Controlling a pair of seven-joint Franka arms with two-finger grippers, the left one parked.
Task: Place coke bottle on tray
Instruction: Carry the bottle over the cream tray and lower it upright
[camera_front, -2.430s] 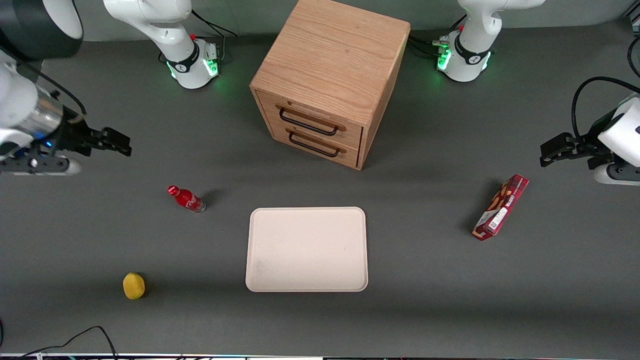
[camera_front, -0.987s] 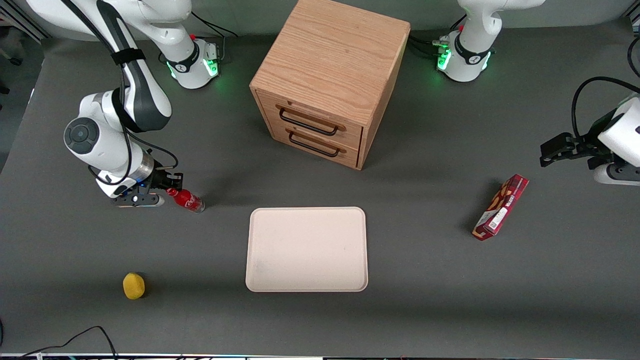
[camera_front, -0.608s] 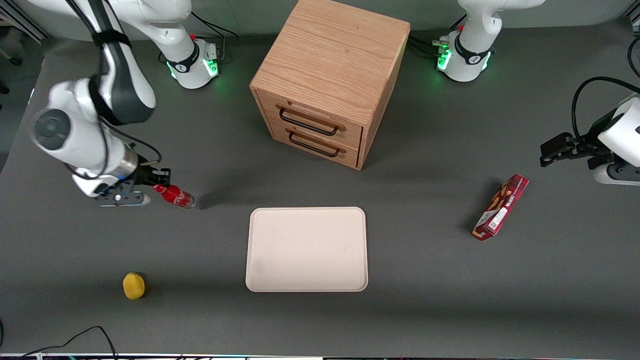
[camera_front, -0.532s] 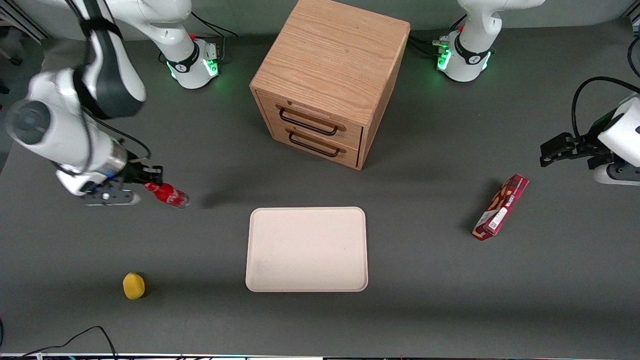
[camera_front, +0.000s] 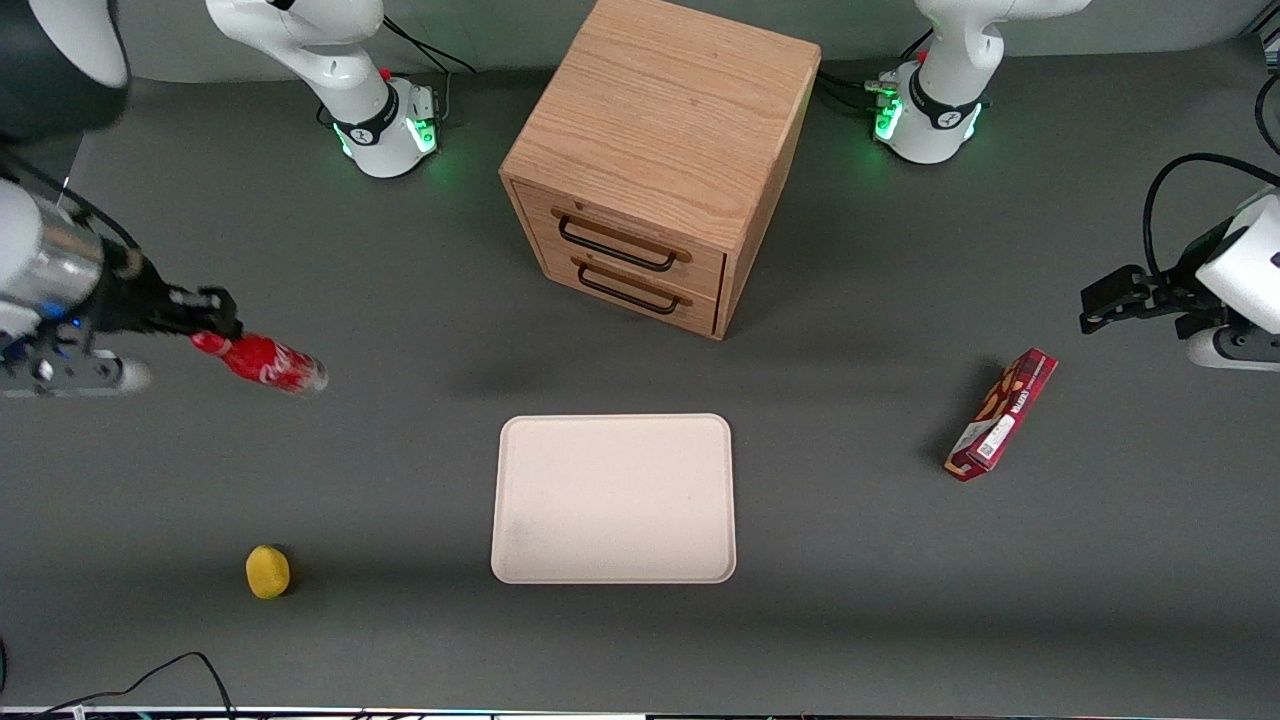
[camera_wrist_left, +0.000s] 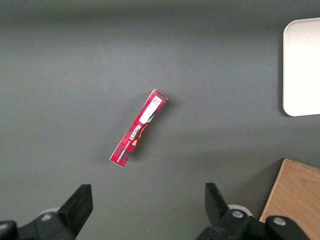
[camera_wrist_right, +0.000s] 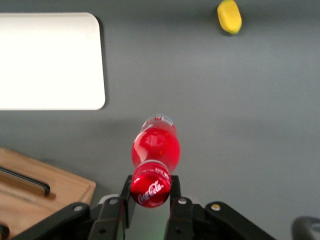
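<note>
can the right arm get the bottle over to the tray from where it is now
Probably yes. The gripper is shut on the bottle by its cap, lifted off the table, and nothing stands between it and the tray; the cabinet is farther from the camera.

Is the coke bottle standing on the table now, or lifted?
Lifted: the tool grips the coke bottle at its cap, hanging above the table.
</note>
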